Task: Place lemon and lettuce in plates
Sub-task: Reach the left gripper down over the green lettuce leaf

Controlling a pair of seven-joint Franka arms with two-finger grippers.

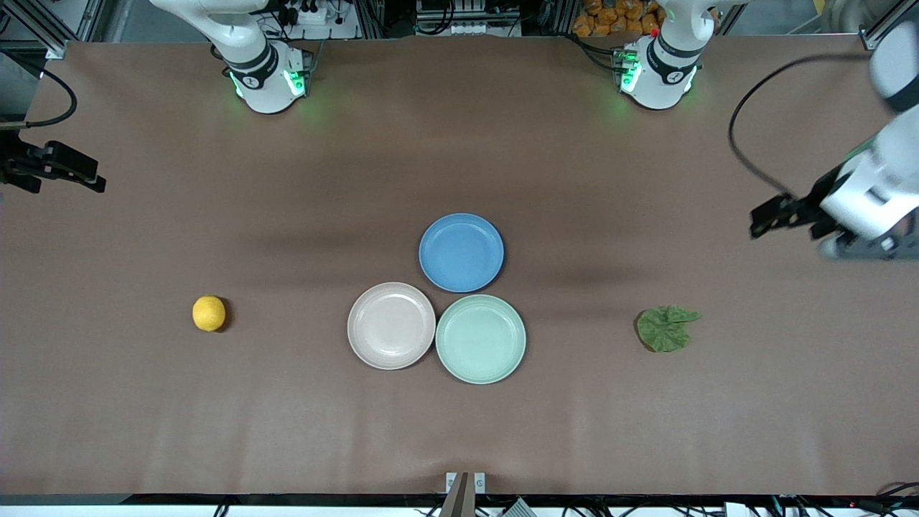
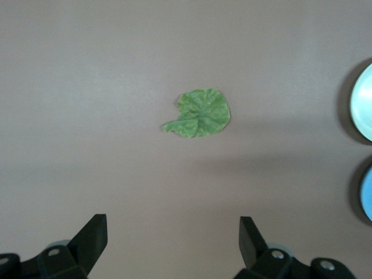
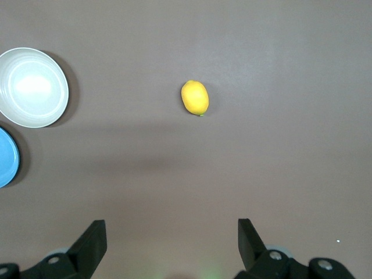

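lemon yellow | lettuce green | plates: beige-pink, mint, blue

My two arms are wearing glossy white shells with black joint bands, their bases glowing green at the table's edge. A black cable is looping off my left arm's white wrist. My grippers are showing black wedge fingers on bodies with silver screws.

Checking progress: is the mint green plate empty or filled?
Empty: the mint green plate shows only bare surface; the lettuce lies on the table toward the left arm's end.
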